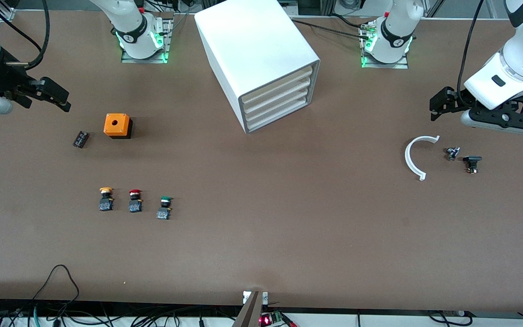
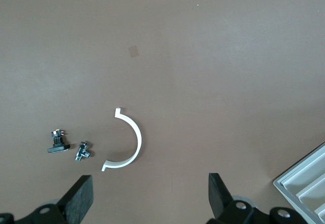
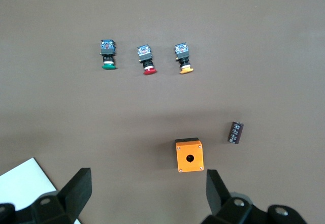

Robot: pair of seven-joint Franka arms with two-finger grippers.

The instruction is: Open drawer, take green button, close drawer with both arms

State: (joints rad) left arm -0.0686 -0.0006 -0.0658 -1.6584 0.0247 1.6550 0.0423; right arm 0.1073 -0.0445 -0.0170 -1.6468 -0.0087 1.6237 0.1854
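Overhead, a brown table (image 1: 288,236) holds a white four-drawer cabinet (image 1: 257,50) midway between the two arm bases, its drawer fronts turned toward the front camera and the left arm's end. All four drawers sit flush, including the drawer (image 1: 277,103) third from the top.

Three push buttons stand in a row toward the right arm's end, nearer the camera than the cabinet. The button (image 1: 165,207) with the green cap is the one closest to the table's middle; beside it stands the red-capped button (image 1: 135,200), then the yellow-capped button (image 1: 106,199). Farther from the camera than that row sit an orange box (image 1: 117,126) with a hole in its top and, just beside it, a small dark cylinder (image 1: 80,139).

The right gripper (image 1: 50,97) hangs over bare table at its own end, fingers spread apart and holding nothing — the right arm waits.

The left gripper (image 1: 443,103) hangs at its own end, fingers likewise spread and empty, over a white curved plastic piece (image 1: 410,159). Beside that piece lie a small metal part (image 1: 452,153) and a small black part (image 1: 471,162).
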